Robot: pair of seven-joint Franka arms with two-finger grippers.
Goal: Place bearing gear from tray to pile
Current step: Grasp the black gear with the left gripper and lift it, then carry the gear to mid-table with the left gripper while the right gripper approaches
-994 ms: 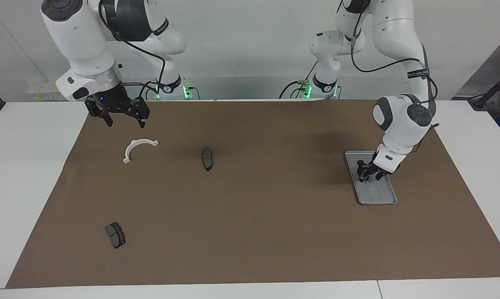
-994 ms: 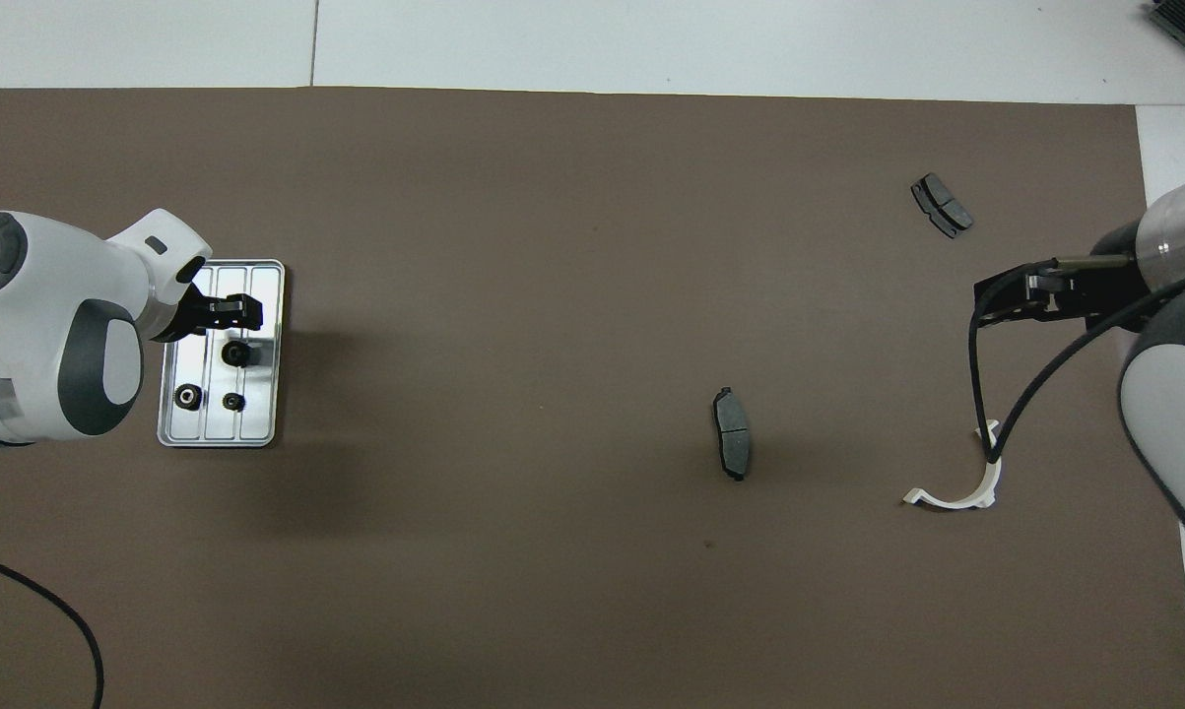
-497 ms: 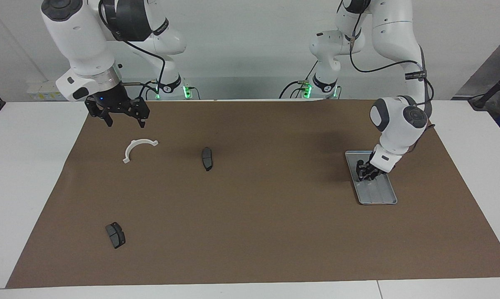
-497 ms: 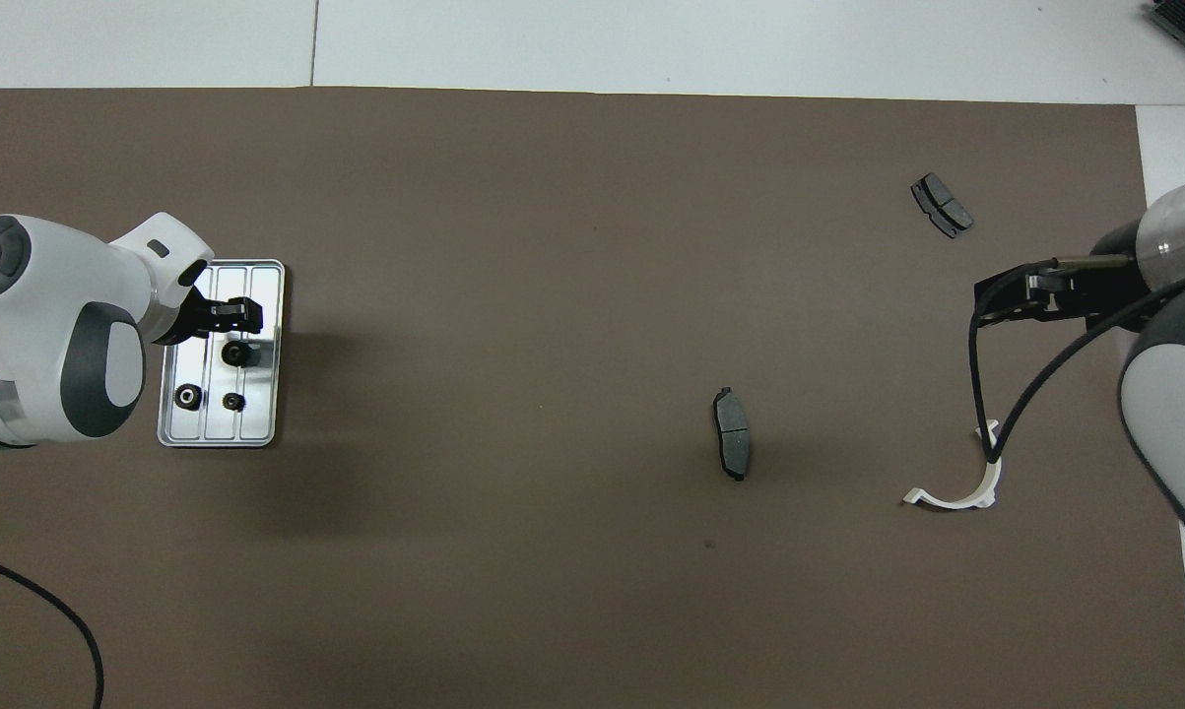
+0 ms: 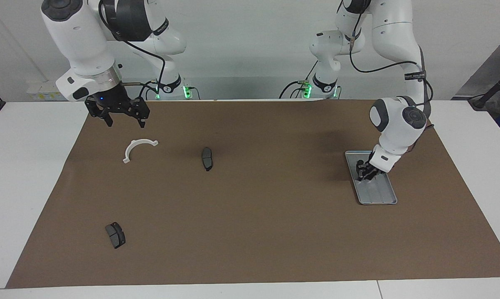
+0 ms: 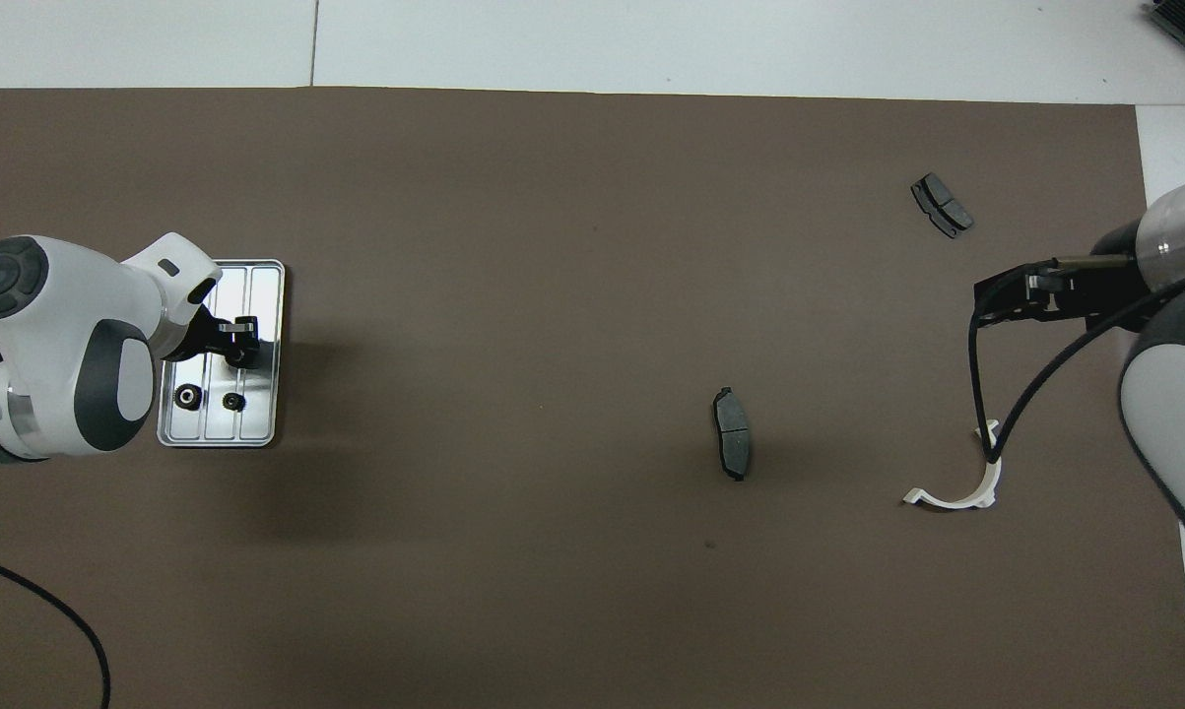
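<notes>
Silver tray [image 6: 265, 281], left end effector [image 6: 240, 341] now lowered onto gear, grip unclear

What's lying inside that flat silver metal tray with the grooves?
Two small dark gears lie in the silver tray. The left gripper covers the spot beside them, so anything beneath is hidden.

A robotics lab: two white arms [image 5: 399, 37] (bench-mounted) over a brown mat [image 5: 258, 207].
</notes>
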